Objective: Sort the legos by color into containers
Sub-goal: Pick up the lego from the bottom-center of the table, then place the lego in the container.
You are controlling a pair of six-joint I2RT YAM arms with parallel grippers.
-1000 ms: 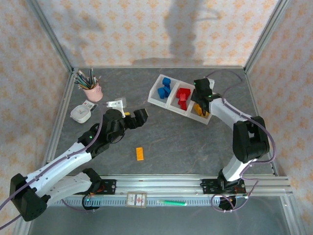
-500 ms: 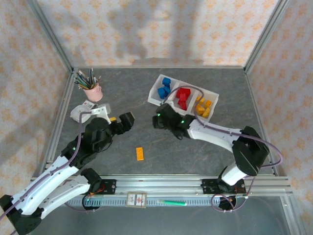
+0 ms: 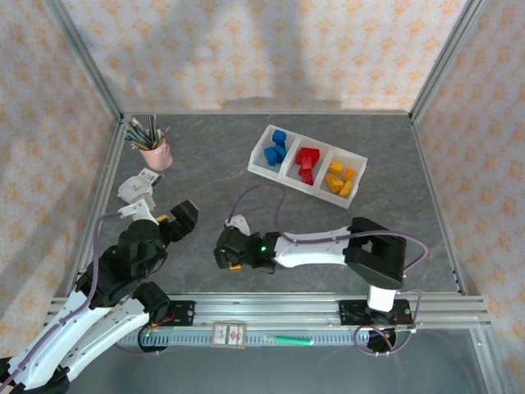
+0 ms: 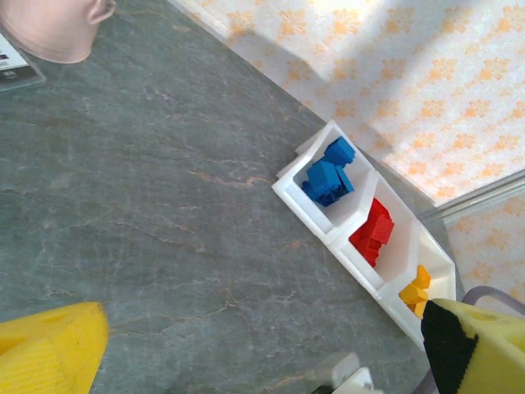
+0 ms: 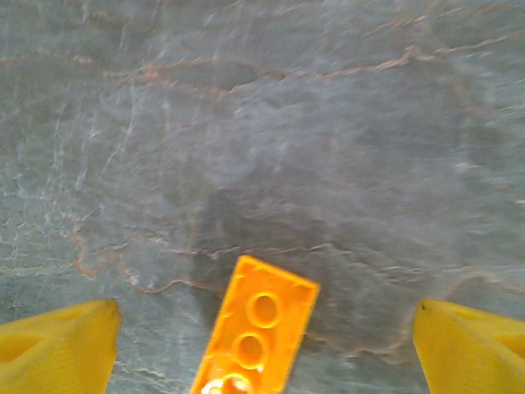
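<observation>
Between spread right fingers, orange lego flat on table.

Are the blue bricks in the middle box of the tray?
No, the red bricks fill the middle box; the blue bricks sit in an end box.

orange lego, grey veined table, white tray

A long white tray lies angled at the far right of centre. Its left compartment holds blue legos, the middle red legos, the right yellow-orange legos, all loosely heaped. One orange oblong brick lies flat, studs up, near centre, probably two studs wide.
</observation>
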